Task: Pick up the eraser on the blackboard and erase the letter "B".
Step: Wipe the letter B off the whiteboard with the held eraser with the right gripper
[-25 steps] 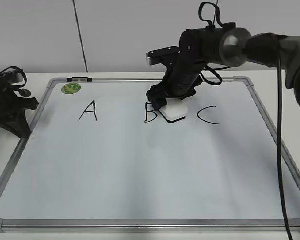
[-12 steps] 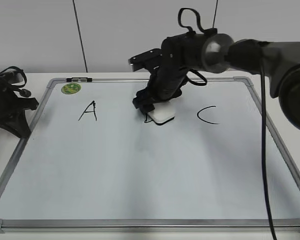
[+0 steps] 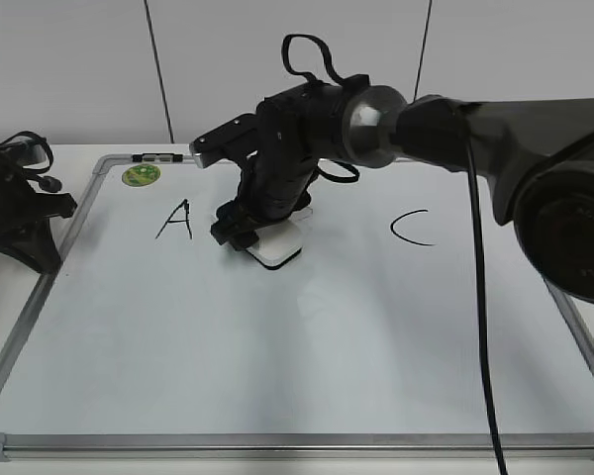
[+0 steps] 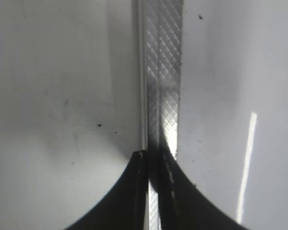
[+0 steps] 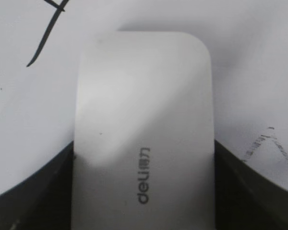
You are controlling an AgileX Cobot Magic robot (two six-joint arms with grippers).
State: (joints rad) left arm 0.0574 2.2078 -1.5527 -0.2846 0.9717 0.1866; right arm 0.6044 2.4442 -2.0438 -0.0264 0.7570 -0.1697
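Note:
My right gripper (image 3: pixel 249 236) is shut on the white eraser (image 3: pixel 278 244) and presses it flat on the blackboard (image 3: pixel 307 356), just right of the "A". In the right wrist view the eraser (image 5: pixel 144 96) fills the middle, clamped between the dark fingers (image 5: pixel 143 163), grey print facing up. No black letter "B" shows between "A" and "C". Only a faint grey smear (image 5: pixel 273 153) lies on the board right of the eraser. My left gripper (image 3: pixel 25 223) rests shut at the board's left frame (image 4: pixel 163 72), with nothing between its fingers (image 4: pixel 155 158).
The letter "A" (image 3: pixel 176 220) is left of the eraser and the "C" (image 3: pixel 412 228) is to the right. A round green magnet (image 3: pixel 141 175) sits at the board's top left corner, with a small dark clip (image 3: pixel 158 157) on the top frame. A black cable hangs from the right arm.
My right gripper has swept the eraser leftward from beside the "C" across the "B" spot to near the "A". The black "B" strokes are gone. The left arm has not moved.

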